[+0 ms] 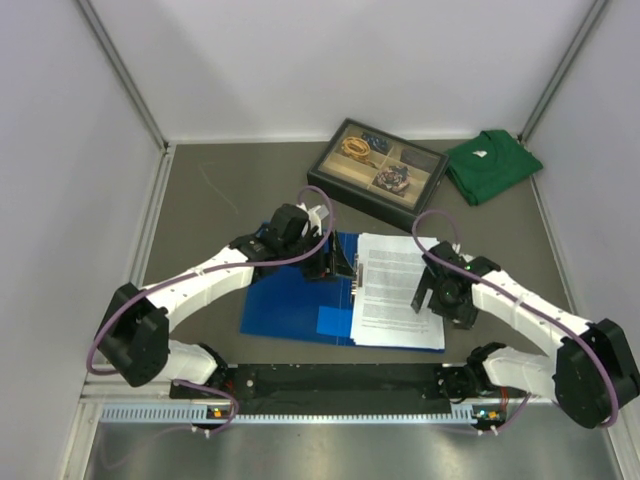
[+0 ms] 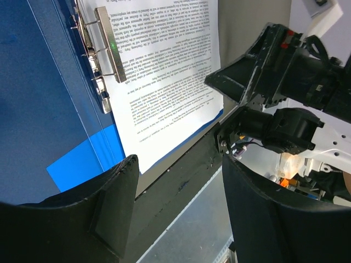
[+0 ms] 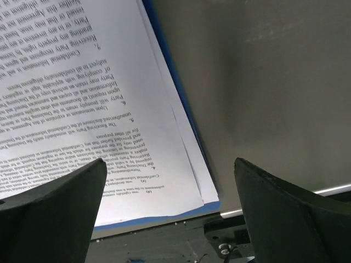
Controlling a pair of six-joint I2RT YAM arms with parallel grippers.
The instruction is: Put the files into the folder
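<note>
As the left gripper and right gripper gape empty, the metal clip holds the files in the folder.

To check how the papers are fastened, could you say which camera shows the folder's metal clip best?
The left wrist view: the metal clip is close and sharp beside the files on the folder. From the top, it looks small beside the left gripper; the right wrist view misses it, showing files and folder edge.

Robot lab, white-walled booth, aluminium framing
</note>
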